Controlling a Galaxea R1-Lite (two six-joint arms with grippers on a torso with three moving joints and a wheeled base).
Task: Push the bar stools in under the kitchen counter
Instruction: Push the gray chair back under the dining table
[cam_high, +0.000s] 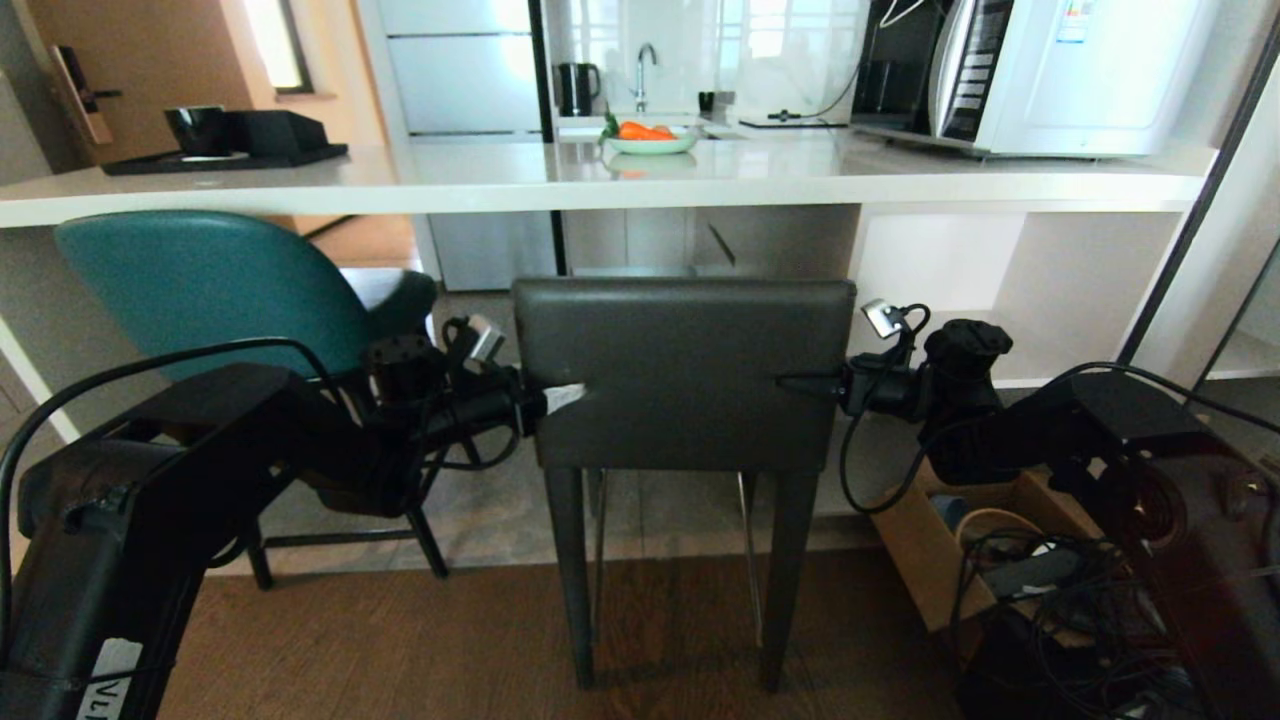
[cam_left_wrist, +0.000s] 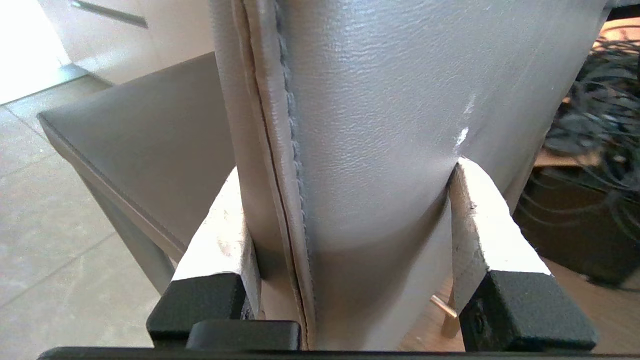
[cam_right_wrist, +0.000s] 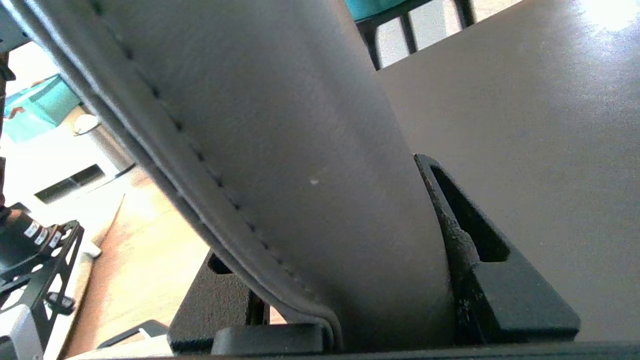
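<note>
Two stools stood below the glossy white kitchen counter (cam_high: 600, 180): teal curved stool (cam_high: 200, 285) left; you had the left gripper (cam_high: 565, 398) and right gripper (cam_high: 800, 381) clamping the grey stool (cam_high: 685, 370) centre frame, by its square leather back's edges.

Teal stool (cam_high: 190, 280) half hidden behind left arm (cam_high: 150, 480). Grey stool (cam_high: 685, 370) seat unseen behind backrest in head view. Table (cam_high: 600, 175) ends cut off.
</note>
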